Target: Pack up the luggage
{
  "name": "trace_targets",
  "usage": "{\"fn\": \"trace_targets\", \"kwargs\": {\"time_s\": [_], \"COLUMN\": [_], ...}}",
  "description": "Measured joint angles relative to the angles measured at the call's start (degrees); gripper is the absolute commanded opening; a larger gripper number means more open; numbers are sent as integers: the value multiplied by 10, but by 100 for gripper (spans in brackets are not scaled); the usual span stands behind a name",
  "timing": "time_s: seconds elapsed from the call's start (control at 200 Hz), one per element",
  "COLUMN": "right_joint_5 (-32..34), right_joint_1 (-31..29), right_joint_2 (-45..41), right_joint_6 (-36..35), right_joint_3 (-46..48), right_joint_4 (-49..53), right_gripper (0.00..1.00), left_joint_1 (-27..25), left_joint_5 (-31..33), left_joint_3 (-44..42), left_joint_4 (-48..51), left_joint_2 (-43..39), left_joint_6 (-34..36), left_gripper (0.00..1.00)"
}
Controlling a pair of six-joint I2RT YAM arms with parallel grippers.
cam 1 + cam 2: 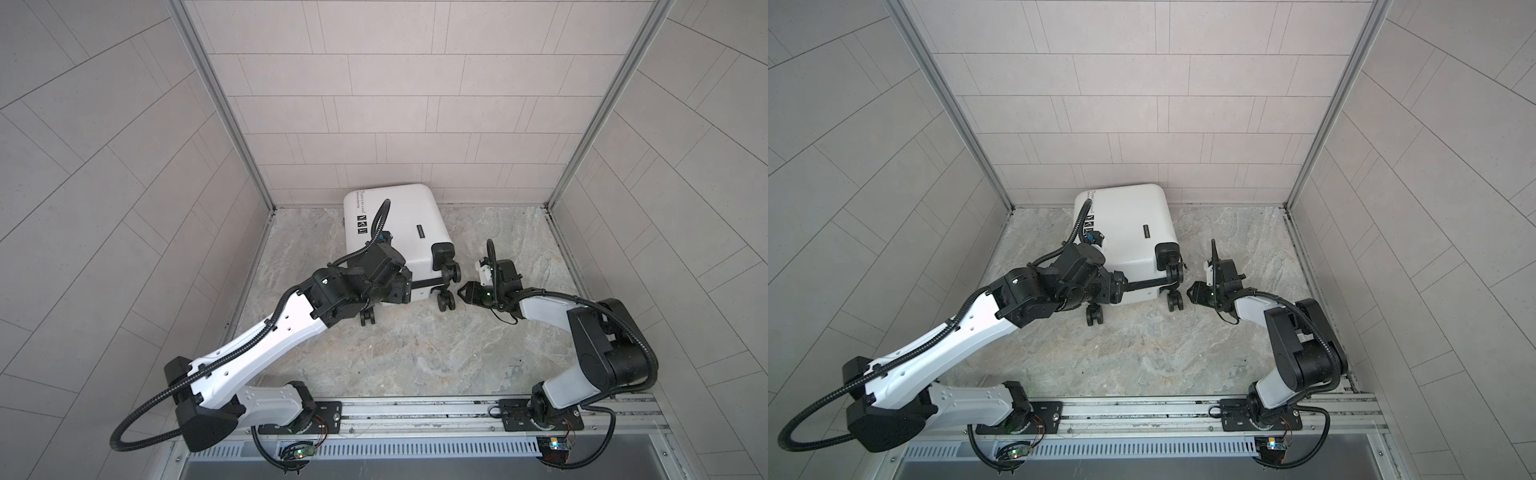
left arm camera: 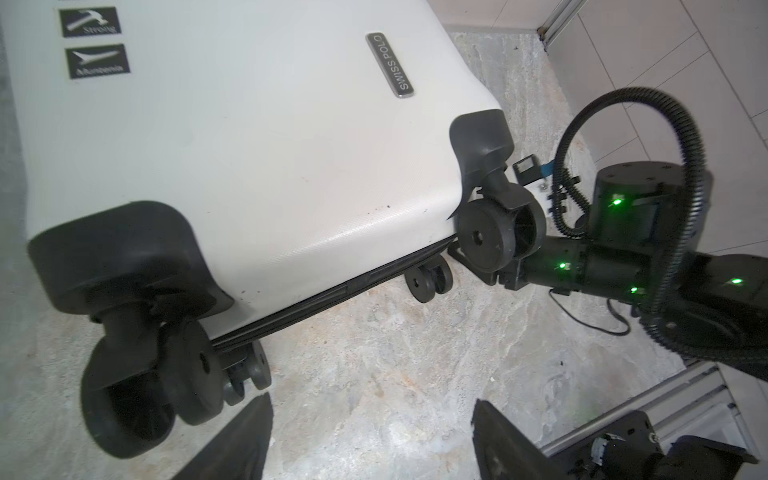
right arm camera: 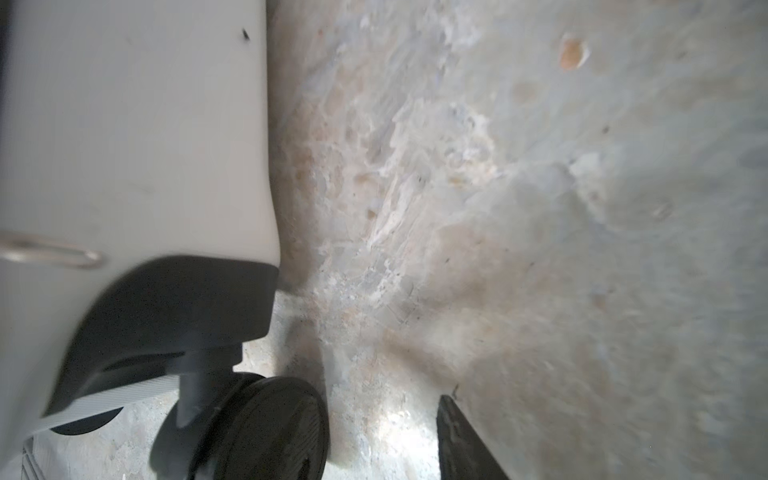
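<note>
- Now, the suitcase (image 1: 395,224) lies closed on my desk (image 1: 415,353), contents hidden.
- My left jaws: spread, empty.
- My right jaws: empty.

A pale grey tabletop (image 1: 415,353) with a marbled stone pattern, walled on three sides. One thing lies on it: the luggage (image 1: 395,232), a small white hard-shell suitcase, closed, lying flat with a broad face up. It sits toward the back, its far end close to the back wall (image 1: 395,124). Its black wheels (image 1: 446,302) point toward the near edge.
</note>
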State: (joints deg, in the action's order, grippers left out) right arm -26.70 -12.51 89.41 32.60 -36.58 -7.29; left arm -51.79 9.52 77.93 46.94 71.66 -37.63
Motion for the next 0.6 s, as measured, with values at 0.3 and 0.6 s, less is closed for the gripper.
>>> {"fn": "trace_targets", "kwargs": {"time_s": [0.3, 0.6], "right_joint_5": [27, 78], "right_joint_1": [-50, -161], "right_joint_2": [10, 10], "right_joint_6": [62, 127], "right_joint_3": [42, 63], "right_joint_4": [-114, -170], "right_gripper": [48, 48], "left_joint_1": [-4, -8], "left_joint_5": [-34, -23], "left_joint_3": [-15, -15], "left_joint_4": [-64, -57], "left_joint_2": [28, 42], "left_joint_6": [-26, -25], "left_gripper": [89, 90]}}
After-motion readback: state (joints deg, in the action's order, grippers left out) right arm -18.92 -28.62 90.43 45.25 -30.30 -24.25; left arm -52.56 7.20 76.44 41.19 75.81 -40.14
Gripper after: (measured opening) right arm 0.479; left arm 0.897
